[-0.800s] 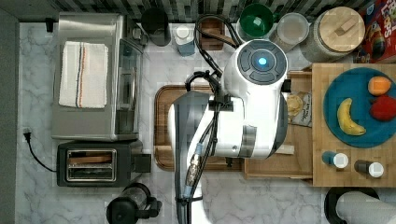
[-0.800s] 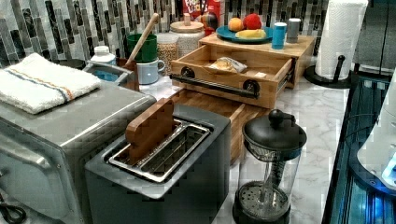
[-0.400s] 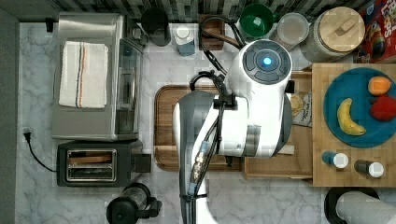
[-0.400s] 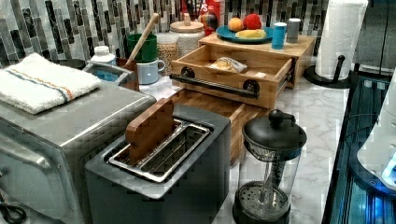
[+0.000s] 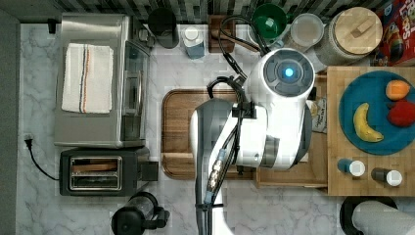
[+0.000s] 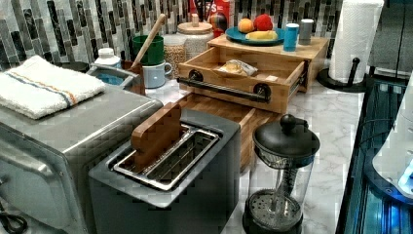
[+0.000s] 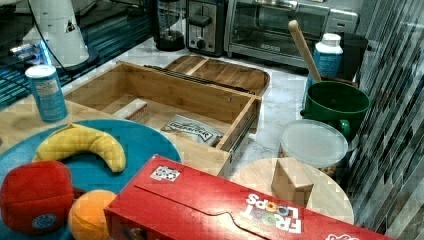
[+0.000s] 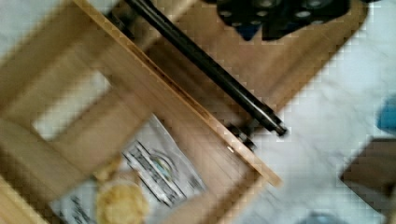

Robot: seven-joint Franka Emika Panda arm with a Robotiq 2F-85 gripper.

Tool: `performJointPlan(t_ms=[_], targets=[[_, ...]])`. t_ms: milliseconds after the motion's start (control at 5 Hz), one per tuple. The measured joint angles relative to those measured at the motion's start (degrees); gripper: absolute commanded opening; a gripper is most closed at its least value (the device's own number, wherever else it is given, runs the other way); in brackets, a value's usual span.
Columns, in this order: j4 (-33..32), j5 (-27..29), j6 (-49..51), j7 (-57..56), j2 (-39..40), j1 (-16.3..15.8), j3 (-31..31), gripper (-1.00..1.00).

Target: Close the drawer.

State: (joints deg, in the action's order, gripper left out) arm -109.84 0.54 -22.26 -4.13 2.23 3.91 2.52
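The drawer [image 6: 272, 78] is a shallow light-wood box standing pulled out, with its black bar handle [image 6: 226, 90] facing the cutting board. In the right view the drawer [image 7: 165, 92] holds a printed packet [image 7: 192, 131] and a small white bar. My arm [image 5: 266, 117] hangs over the drawer in the top view and covers most of it, leaving a strip of the drawer [image 5: 288, 177] showing. The wrist view looks down on the drawer's corner and the handle [image 8: 210, 70], with my gripper [image 8: 275, 18] a dark blurred shape beyond the bar, over the board.
A brown cutting board [image 5: 177, 132] lies in front of the handle. A toaster oven [image 5: 93, 81], toaster [image 5: 98, 172] and French press [image 5: 134, 220] stand on the top view's left. A wood slab [image 5: 337, 147] with a blue plate of fruit sits over the drawer's housing. Mugs and jars line the tiled wall.
My arm has shifted a little toward the top view's right and lower edge. The drawer stands open as before in the left view.
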Motion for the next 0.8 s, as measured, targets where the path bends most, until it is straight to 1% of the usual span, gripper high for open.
performJointPlan(t_ms=[200,400,600,800], targets=[[-3.8,0.0,-2.9,-0.3,-1.6,-0.2,-0.5,1.00],[-6.1,2.7,-2.8,-7.8,-2.0,-1.1,-0.7,1.00],[-7.7,3.2,-2.6,-19.3,-2.0,-2.0,-1.8,1.00],[-8.7,3.2,-2.6,-23.8,-2.0,-3.5,-3.1,1.00]])
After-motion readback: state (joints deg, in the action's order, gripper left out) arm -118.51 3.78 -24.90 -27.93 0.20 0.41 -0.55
